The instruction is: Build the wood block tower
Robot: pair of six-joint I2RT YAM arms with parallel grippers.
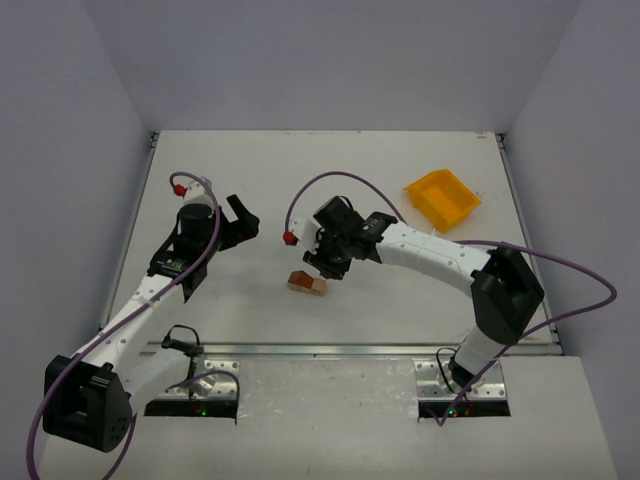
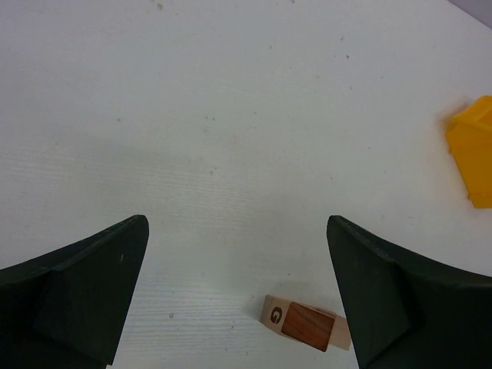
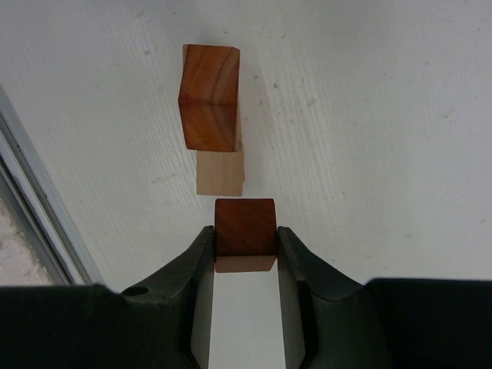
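The wood block tower [image 1: 308, 283] stands mid-table as a reddish-brown block [image 3: 210, 96] on a pale tan base [image 3: 220, 172]. In the left wrist view the tower [image 2: 307, 324] shows a letter G on its pale end. My right gripper [image 3: 244, 234] is shut on another reddish-brown block [image 3: 244, 223] and hovers just short of the tower, apart from it. In the top view the right gripper [image 1: 325, 262] hangs just above and right of the tower. My left gripper [image 1: 243, 217] is open and empty to the tower's left; its jaws [image 2: 237, 231] stand wide.
A yellow bin [image 1: 441, 199] sits at the back right of the white table [image 1: 250, 170]; the yellow bin [image 2: 475, 154] also shows at the right edge of the left wrist view. A metal rail [image 1: 350, 349] runs along the near table edge.
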